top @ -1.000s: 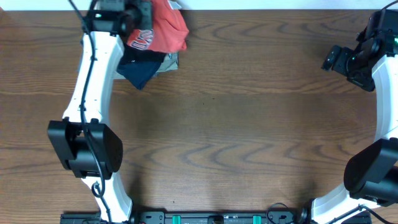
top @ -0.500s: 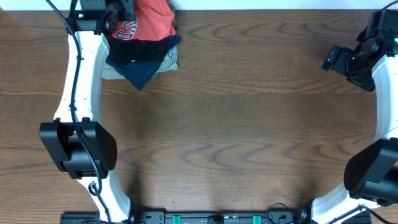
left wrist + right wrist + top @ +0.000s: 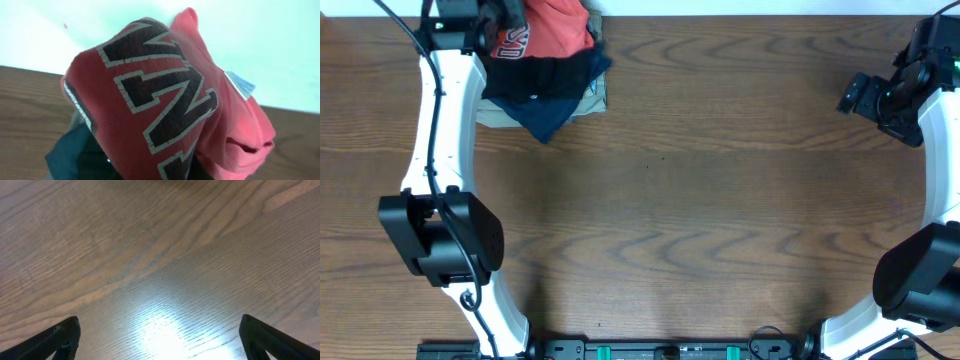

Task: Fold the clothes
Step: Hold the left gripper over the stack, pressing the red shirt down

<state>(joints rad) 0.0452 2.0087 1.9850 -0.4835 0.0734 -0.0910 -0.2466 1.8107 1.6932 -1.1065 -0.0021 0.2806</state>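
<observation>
Left claw pinching red T-shirt above dark pile, far-left table corner, for folding; right claw gaping.

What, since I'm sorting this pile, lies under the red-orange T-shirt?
A black garment shows just beneath the red-orange T-shirt, then a navy garment and the edge of a light grey garment. The shirt and left arm cover how far they extend.

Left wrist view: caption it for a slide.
Bunched, block-lettered red-orange T-shirt fills the frame, a dark garment below it, wooden table behind.
</observation>
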